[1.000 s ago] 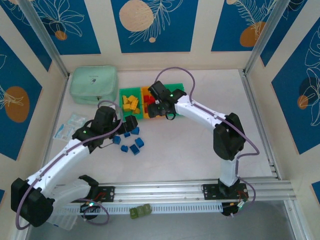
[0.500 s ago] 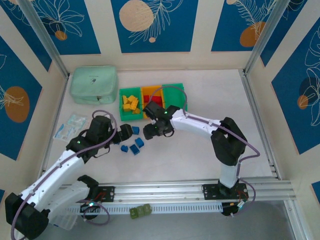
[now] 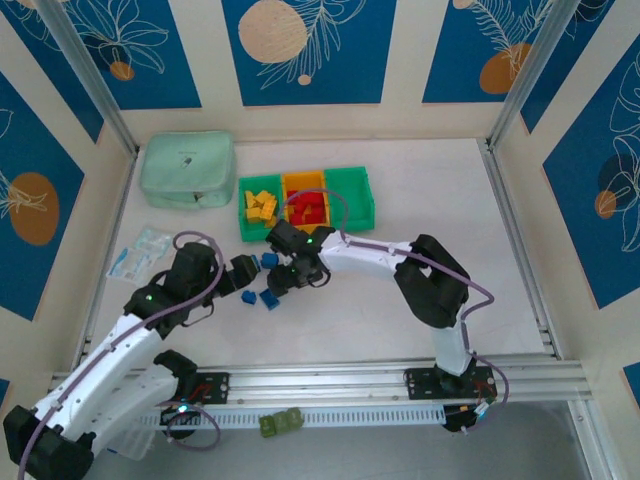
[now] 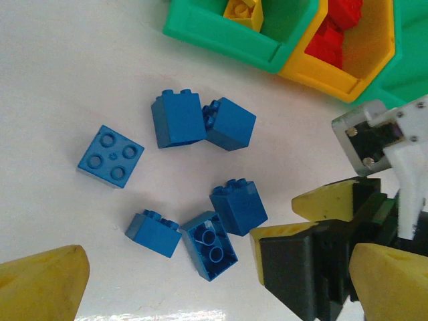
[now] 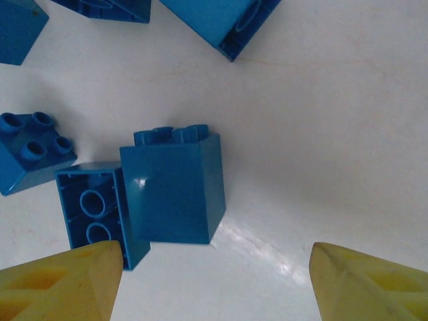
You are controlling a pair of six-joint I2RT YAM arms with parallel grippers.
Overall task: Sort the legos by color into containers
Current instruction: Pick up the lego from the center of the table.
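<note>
**Hovering at the blue legos (image 4: pixel 239 207), both grippers held open**

Six blue legos are seen loose on the tabletop (image 3: pixel 430 200), left of its middle and just on the near side of the bins (image 3: pixel 355 172). Two of them are pressed together, and one flat brick is set apart toward the left edge.

The right gripper (image 5: pixel 214 257) is held low over this cluster. Its fingers are spread wide and nothing is clasped between them. A tall brick (image 5: pixel 172 190) is seen just beyond its fingertips, laid on its side. It touches a brick whose hollow underside is shown.

The left gripper (image 4: pixel 217 267) is held at the cluster's left side. Its fingers are fully parted and nothing is gripped.

The three bins are joined in a row toward the far edge. Yellow legos (image 3: pixel 261 208) are held in the left green bin, and red legos (image 3: pixel 306 208) in the orange middle bin. A pouch (image 3: pixel 188 170) is laid in the far left corner.
</note>
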